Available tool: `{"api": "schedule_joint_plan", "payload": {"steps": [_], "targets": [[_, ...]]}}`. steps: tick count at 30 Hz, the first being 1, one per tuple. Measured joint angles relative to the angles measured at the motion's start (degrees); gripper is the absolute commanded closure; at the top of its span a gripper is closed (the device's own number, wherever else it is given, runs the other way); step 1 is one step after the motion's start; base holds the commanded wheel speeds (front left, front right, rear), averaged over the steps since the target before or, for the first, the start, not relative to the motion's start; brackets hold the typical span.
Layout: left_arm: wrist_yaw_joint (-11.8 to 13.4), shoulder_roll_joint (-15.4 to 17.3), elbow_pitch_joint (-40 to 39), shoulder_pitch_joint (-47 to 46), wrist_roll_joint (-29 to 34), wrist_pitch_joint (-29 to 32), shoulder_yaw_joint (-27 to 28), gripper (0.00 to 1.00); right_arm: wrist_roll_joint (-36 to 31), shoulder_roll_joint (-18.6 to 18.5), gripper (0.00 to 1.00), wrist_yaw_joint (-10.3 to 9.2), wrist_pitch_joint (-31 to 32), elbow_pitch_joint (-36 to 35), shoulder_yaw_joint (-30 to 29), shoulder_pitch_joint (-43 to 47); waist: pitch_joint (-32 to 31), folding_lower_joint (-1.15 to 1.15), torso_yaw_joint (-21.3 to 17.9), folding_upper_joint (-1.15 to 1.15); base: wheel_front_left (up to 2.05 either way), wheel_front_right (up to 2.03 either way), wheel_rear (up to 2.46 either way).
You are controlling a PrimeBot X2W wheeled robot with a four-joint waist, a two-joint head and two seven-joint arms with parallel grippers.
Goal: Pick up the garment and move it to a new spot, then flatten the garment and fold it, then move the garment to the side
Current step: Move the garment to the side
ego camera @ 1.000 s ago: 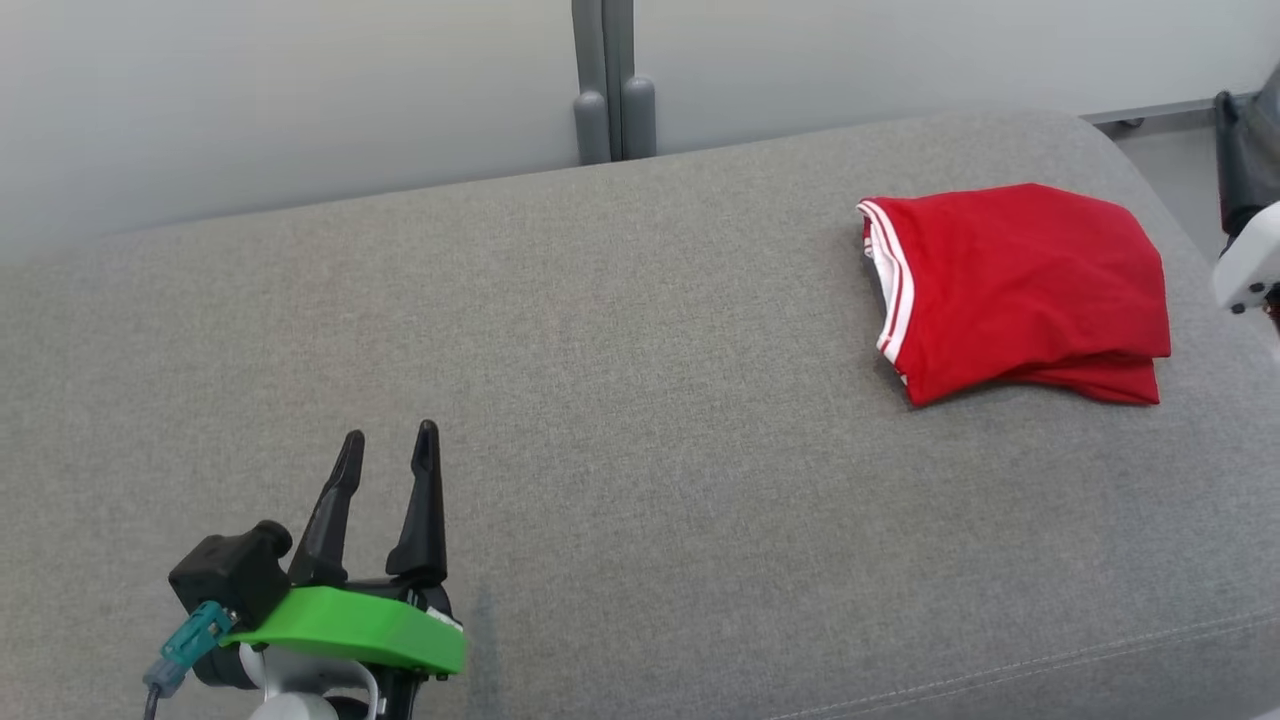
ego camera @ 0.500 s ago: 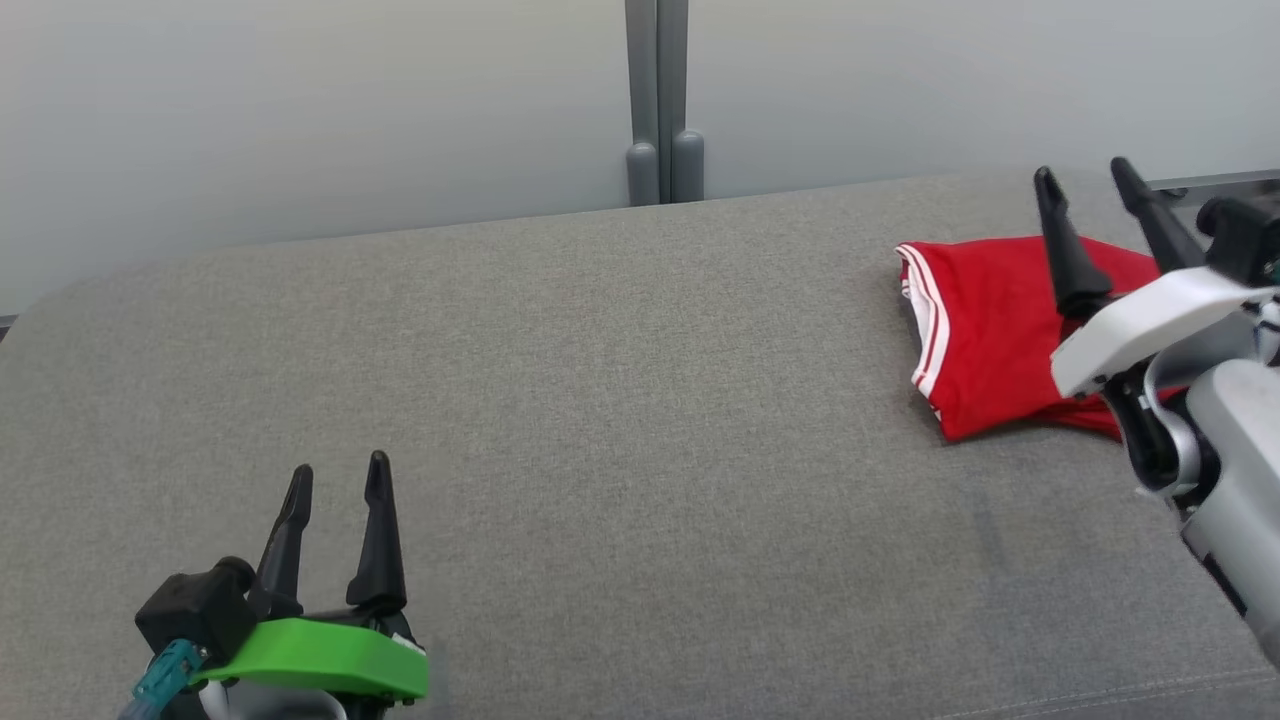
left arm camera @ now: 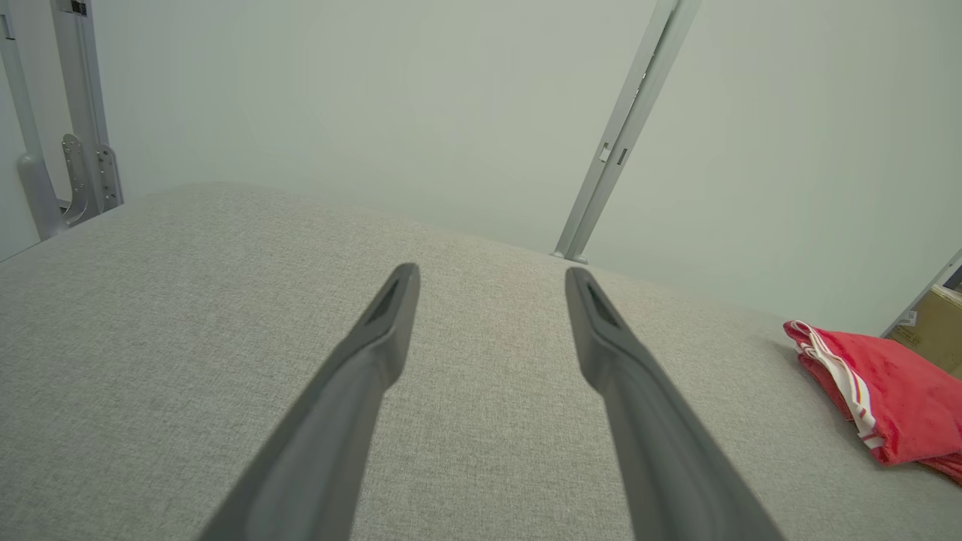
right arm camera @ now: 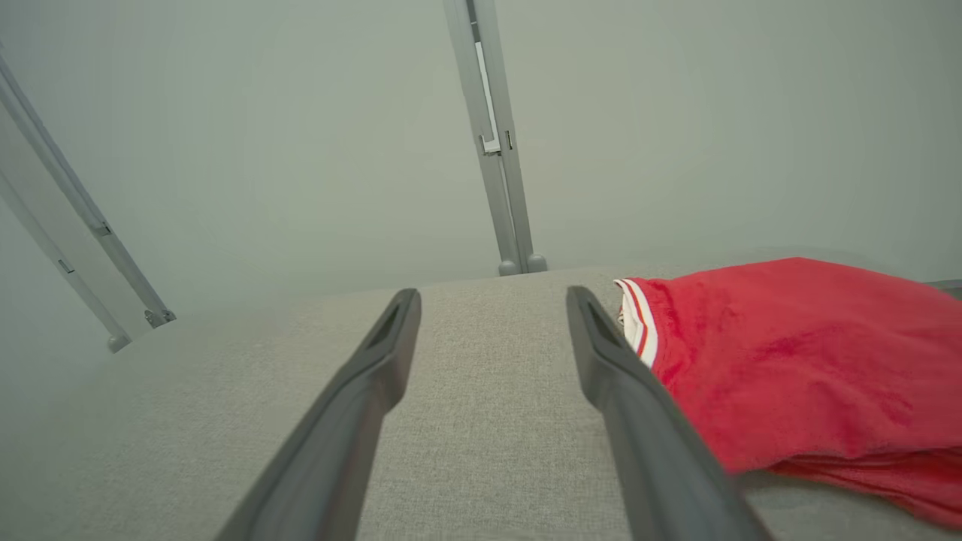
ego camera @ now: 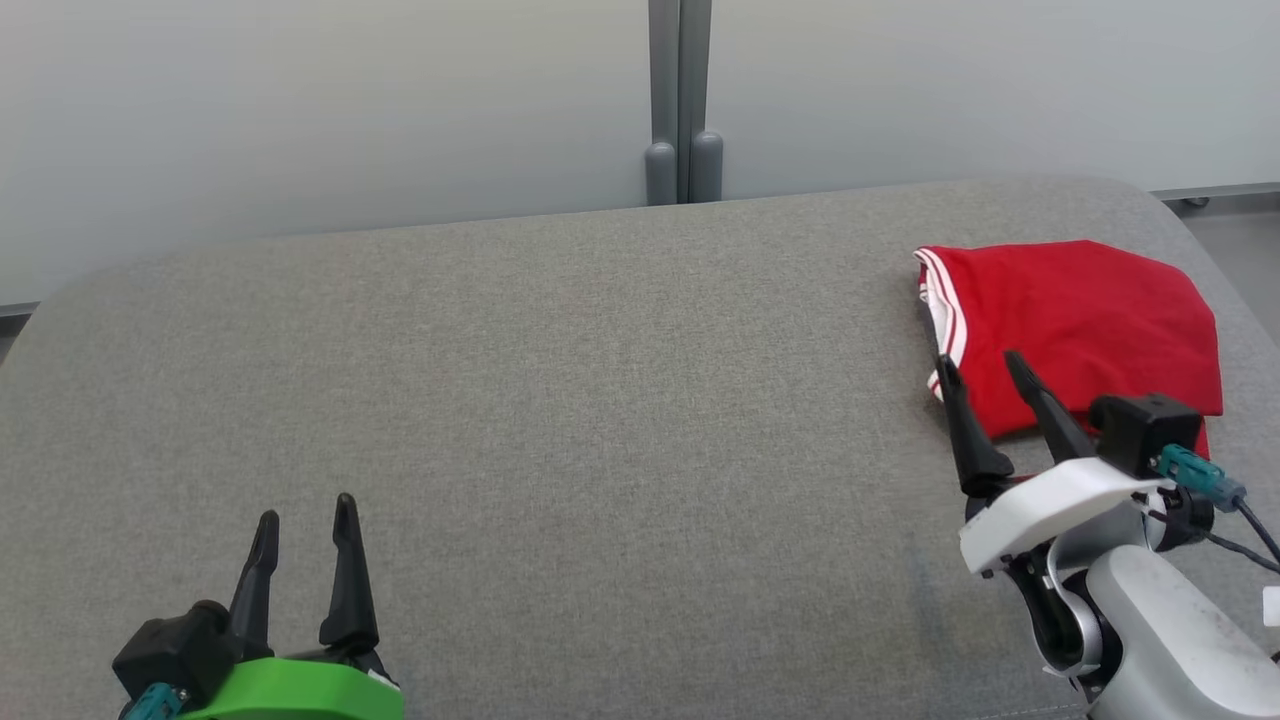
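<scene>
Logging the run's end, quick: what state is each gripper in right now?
Left gripper: open, holding nothing.
Right gripper: open, empty, by the folded red garment.

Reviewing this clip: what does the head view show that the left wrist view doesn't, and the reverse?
Head view adds: the right gripper, open, fingers pointing at the near left corner of the folded red garment; its white mount; the green mount on the left gripper.
Left wrist view adds: a brown box beyond the garment and a metal bracket at far left.
Both share: the open left gripper, the garment's white-striped edge, the grey cushion and the wall post.
</scene>
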Motion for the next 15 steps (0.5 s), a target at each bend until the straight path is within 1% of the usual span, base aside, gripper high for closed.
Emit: {"api": "schedule_joint_plan", "payload": {"steps": [4,10,15], "targets": [[0.00,-0.07,0.02,0.30,0.82,-0.47,0.22,0.00,-3.00,1.79,0.00,-0.01,0.00,-0.36,-2.61,2.70,0.04,0.00,-0.23,0.00,0.00,0.00,0.00],[0.00,-0.24,0.35,1.44,0.96,-0.48,0.33,0.00,-6.90,5.23,0.00,-0.01,0.00,-2.27,-3.38,6.59,0.09,0.00,-0.59,0.00,0.00,0.00,0.00],[0.00,-0.38,0.78,1.57,1.44,-0.52,0.24,0.00,-8.78,7.08,0.00,-0.01,0.00,-3.12,-3.79,8.12,0.10,0.00,-0.60,0.00,0.00,0.00,0.00]]}}
